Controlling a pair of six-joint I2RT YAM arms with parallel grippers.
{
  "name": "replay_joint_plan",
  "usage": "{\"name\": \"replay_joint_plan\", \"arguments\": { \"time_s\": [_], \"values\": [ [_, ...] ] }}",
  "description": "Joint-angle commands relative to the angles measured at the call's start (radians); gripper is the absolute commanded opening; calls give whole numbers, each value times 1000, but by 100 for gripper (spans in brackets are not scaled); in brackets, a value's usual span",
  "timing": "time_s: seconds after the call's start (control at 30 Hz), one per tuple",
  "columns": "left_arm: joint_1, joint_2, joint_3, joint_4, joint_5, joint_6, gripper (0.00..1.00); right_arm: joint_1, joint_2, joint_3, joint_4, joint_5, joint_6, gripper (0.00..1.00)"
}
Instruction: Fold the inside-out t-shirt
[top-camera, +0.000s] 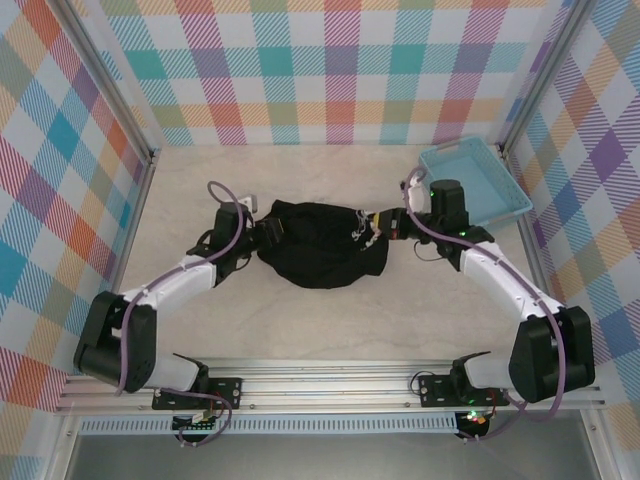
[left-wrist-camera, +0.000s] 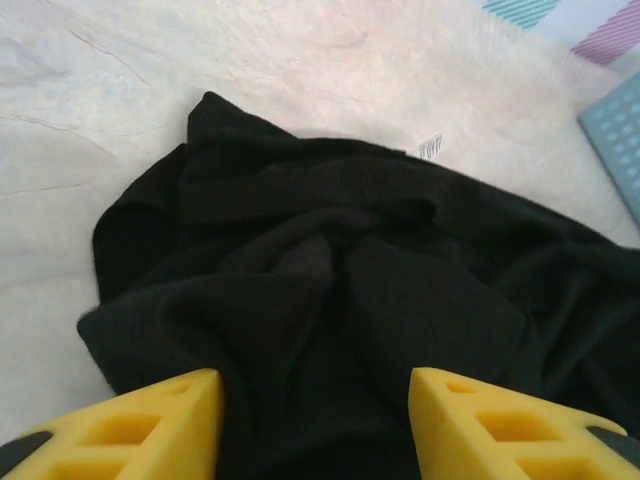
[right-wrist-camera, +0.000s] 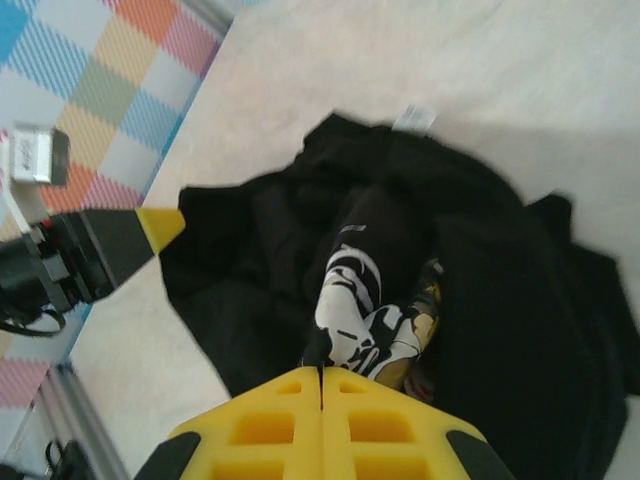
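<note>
The inside-out t-shirt (top-camera: 318, 246) lies as a crumpled black heap in the middle of the table. My left gripper (top-camera: 262, 232) is at its left edge. In the left wrist view the yellow fingers (left-wrist-camera: 150, 425) stand apart over the black cloth (left-wrist-camera: 340, 270), gripping nothing. My right gripper (top-camera: 386, 224) is at the shirt's right edge. Its jaws (right-wrist-camera: 321, 372) are shut on a fold of cloth beside the white and yellow print (right-wrist-camera: 362, 305). A small white tag (left-wrist-camera: 430, 147) pokes out at the shirt's far side.
A light blue tray (top-camera: 474, 181) sits at the back right, close behind the right arm, and its corner (left-wrist-camera: 615, 130) appears in the left wrist view. Checked walls enclose the table on three sides. The left gripper's yellow fingertip (right-wrist-camera: 158, 226) appears beyond the shirt.
</note>
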Motion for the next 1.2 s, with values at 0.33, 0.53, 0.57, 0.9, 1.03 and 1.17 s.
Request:
{"name": "replay_joint_plan", "arguments": {
  "time_s": [0.33, 0.53, 0.57, 0.9, 1.03, 1.17],
  "values": [
    [-179, 154, 190, -242, 58, 203, 67, 25, -12, -47, 13, -32, 19, 0],
    [-164, 372, 341, -232, 58, 206, 57, 25, -12, -38, 1, -27, 13, 0],
    [-160, 394, 367, -229, 56, 206, 49, 26, -16, -38, -7, -21, 7, 0],
    [-131, 258, 435, -124, 119, 209, 9, 25, -79, 4, -150, 102, -121, 0],
    [-103, 136, 423, -93, 221, 175, 3, 25, -116, 31, -177, 147, -145, 0],
    [-94, 7, 423, -92, 296, 152, 0, 26, -135, 51, -178, 182, -123, 0]
  ]
}}
